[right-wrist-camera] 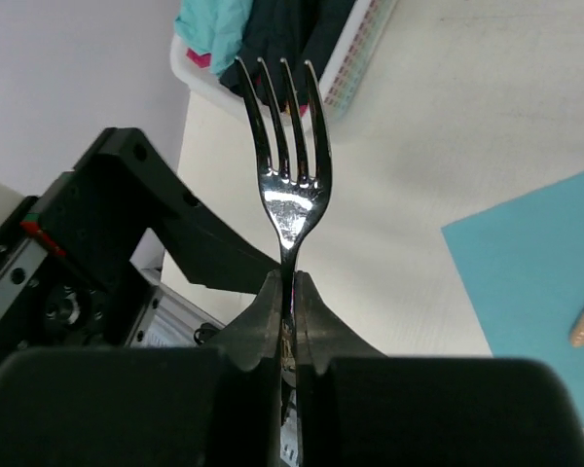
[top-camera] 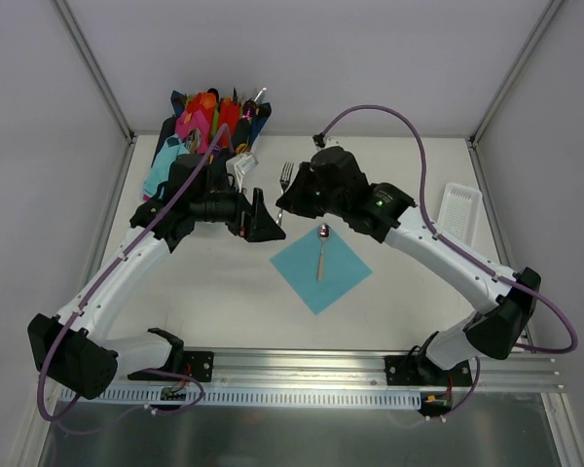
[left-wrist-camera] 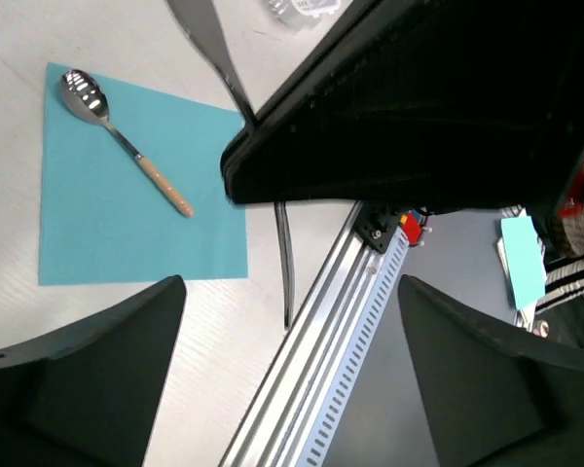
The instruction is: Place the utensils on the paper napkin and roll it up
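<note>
The teal paper napkin (top-camera: pixel 321 270) (left-wrist-camera: pixel 127 204) (right-wrist-camera: pixel 535 282) lies flat mid-table. A spoon (top-camera: pixel 322 249) (left-wrist-camera: pixel 107 117) with a shiny bowl and tan handle rests on it. My right gripper (top-camera: pixel 284 201) (right-wrist-camera: pixel 289 292) is shut on the handle of a silver fork (top-camera: pixel 286 175) (right-wrist-camera: pixel 287 185), held above the table left of the napkin with its tines pointing away. In the left wrist view the fork's handle (left-wrist-camera: pixel 285 263) hangs below the right gripper's black body. My left gripper (top-camera: pixel 253 209) (left-wrist-camera: pixel 292 389) stands open and empty just left of the fork.
A basket (top-camera: pixel 175 131) (right-wrist-camera: pixel 350 78) of coloured napkin bundles and cutlery stands at the back left. A white tray (top-camera: pixel 460 212) sits at the right edge. An aluminium rail (top-camera: pixel 302 365) (left-wrist-camera: pixel 321 350) runs along the near edge.
</note>
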You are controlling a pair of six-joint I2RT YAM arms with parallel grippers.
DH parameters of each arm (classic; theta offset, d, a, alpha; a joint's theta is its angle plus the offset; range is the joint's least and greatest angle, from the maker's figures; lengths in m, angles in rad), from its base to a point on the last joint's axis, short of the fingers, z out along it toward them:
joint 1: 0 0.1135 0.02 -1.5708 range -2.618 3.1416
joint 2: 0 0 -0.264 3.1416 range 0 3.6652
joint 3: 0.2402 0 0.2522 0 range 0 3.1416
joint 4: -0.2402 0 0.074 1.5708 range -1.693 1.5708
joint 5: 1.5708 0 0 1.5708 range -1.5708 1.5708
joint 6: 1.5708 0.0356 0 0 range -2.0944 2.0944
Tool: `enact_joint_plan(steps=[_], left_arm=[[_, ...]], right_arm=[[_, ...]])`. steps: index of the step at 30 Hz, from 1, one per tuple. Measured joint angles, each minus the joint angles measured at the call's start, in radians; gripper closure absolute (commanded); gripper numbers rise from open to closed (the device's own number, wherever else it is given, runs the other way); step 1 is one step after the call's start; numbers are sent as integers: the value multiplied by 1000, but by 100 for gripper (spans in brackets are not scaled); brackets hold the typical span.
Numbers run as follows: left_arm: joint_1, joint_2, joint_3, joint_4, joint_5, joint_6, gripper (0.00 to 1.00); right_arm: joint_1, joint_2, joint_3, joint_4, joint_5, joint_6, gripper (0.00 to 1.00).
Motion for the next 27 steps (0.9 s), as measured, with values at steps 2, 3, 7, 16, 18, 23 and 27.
enact_joint_plan(steps=[2, 3, 7, 16, 18, 23, 27], left_arm=[[3, 0, 2, -15, -17, 9, 1], [8, 0, 8, -32, -27, 15, 1], [58, 1, 59, -93, -65, 53, 1], [277, 40, 103, -169, -32, 66, 1], [290, 66, 102, -183, -16, 66, 1], [290, 82, 100, -207, -5, 66, 1], [290, 84, 100, -212, 8, 66, 1]], right_arm=[[-25, -5, -8, -26, 1, -5, 100], [-44, -12, -24, -35, 2, -10, 100], [-126, -71, -161, -92, 4, -32, 100], [-165, -16, -356, -172, -8, -80, 100], [-177, 21, -355, -163, -18, -93, 100], [-231, 103, -355, -135, -47, -116, 100], [-255, 152, -354, -108, -64, -126, 100]])
